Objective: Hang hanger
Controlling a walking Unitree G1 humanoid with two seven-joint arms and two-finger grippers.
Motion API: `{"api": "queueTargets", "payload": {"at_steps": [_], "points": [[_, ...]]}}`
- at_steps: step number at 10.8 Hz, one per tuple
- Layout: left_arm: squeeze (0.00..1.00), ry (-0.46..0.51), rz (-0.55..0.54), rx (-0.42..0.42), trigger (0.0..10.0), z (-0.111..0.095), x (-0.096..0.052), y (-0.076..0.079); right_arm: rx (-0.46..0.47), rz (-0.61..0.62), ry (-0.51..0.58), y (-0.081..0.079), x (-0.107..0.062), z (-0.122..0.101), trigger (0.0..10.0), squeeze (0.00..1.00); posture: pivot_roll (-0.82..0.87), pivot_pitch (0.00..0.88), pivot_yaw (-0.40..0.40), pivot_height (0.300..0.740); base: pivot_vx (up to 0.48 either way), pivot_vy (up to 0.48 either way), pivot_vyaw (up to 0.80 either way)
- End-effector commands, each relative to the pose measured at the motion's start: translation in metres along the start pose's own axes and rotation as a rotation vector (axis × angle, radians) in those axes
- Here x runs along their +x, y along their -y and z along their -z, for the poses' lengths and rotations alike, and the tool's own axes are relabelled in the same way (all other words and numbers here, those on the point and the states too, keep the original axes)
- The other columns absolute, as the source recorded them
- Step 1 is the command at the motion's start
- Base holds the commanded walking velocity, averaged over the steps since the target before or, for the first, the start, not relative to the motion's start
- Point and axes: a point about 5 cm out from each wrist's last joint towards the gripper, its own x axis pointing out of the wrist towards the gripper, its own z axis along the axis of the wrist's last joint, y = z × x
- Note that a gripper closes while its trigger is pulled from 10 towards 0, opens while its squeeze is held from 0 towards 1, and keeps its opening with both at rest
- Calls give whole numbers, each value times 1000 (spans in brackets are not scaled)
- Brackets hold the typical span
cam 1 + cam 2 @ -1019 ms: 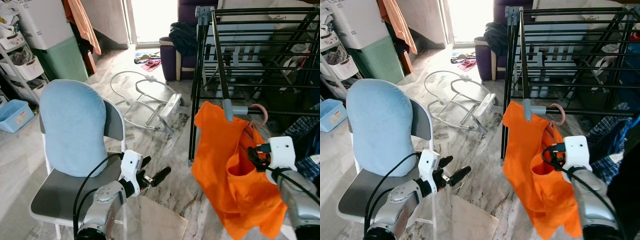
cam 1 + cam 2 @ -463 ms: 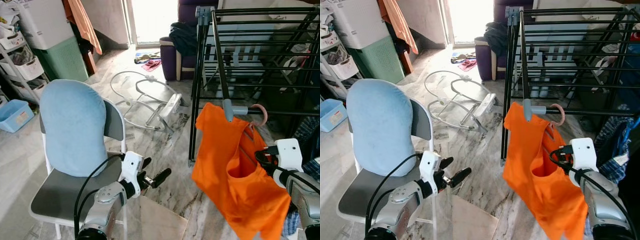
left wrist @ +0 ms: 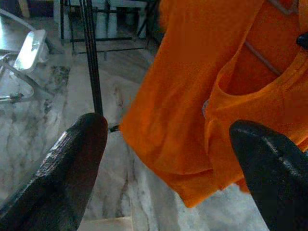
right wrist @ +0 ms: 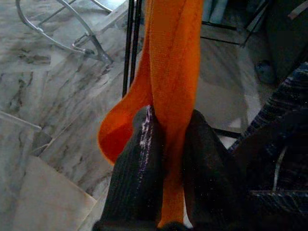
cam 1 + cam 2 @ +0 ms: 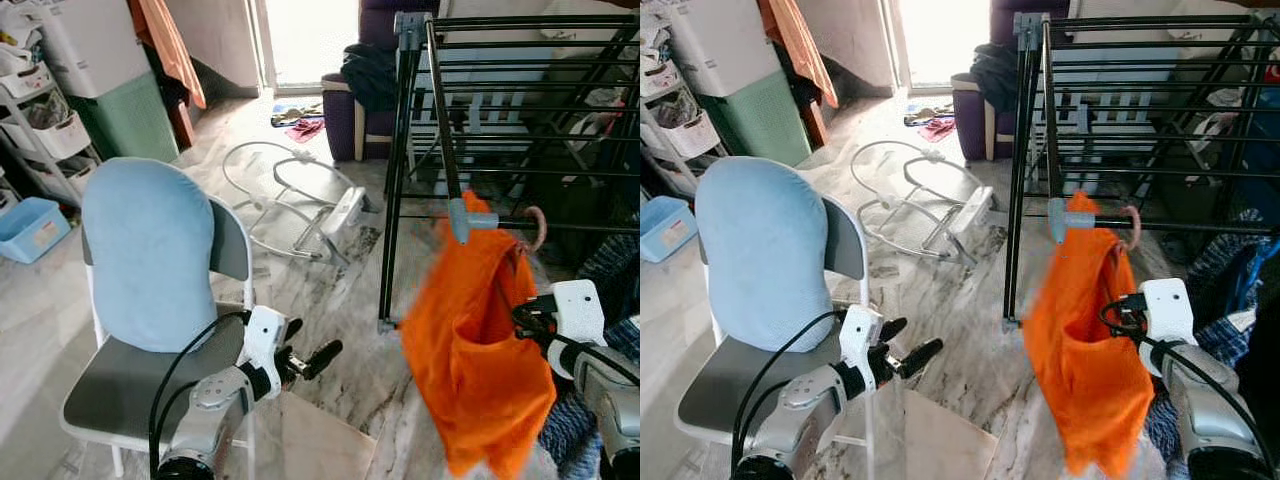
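An orange shirt (image 5: 478, 350) hangs on a pink hanger whose hook (image 5: 538, 226) curls over a low rail of the black drying rack (image 5: 436, 110). The shirt is blurred and bunched narrow below the rail's grey joint (image 5: 462, 218). My right gripper (image 5: 526, 322) is at the shirt's right side, shut on a fold of orange fabric (image 4: 173, 62); its two black fingers (image 4: 139, 159) pinch the cloth. My left gripper (image 5: 306, 346) is held low in front of the chair, open, with nothing between its fingers (image 3: 72, 178). It points toward the shirt (image 3: 202, 86).
A grey chair with a blue cushion (image 5: 150, 250) stands at my left. A metal bouncer frame (image 5: 300, 200) lies on the marble floor ahead. Behind it is a purple armchair (image 5: 365, 95). Dark patterned laundry (image 5: 612, 265) hangs at the right. Bins and shelves (image 5: 40, 130) line the far left.
The shirt has swung right toward the rack and gathered into a narrower hang under the rail. My right gripper shifted slightly right and down with it. The left arm stayed put.
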Motion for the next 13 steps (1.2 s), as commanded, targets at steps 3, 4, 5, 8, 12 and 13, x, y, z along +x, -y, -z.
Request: {"api": "queueTargets", "payload": {"at_steps": [3,4,5,8,12,13], "points": [[0,-13,-11,28,10000,0,1,-3,-32,35,51,0,-1,-6,0,0,-196,0,64,740,0,0,0],[0,-8,-74,68,10000,-2,0,-8,-60,48,115,-4,-3,-17,0,0,-196,0,64,740,0,0,0],[0,-18,-145,94,10000,-2,0,-14,-63,117,179,-6,-7,-23,0,0,-194,0,60,740,0,0,0],[0,-46,-237,127,10000,2,-1,-20,-47,206,313,-29,-31,-11,0,0,-204,0,67,740,0,0,0],[0,-72,-245,185,10000,2,2,-22,2,167,231,-71,-43,34,10000,0,-236,0,82,740,0,0,0],[0,-63,-252,189,10000,-1,4,-22,27,170,229,-81,-46,42,10000,0,-236,0,82,740,0,0,0]]}}
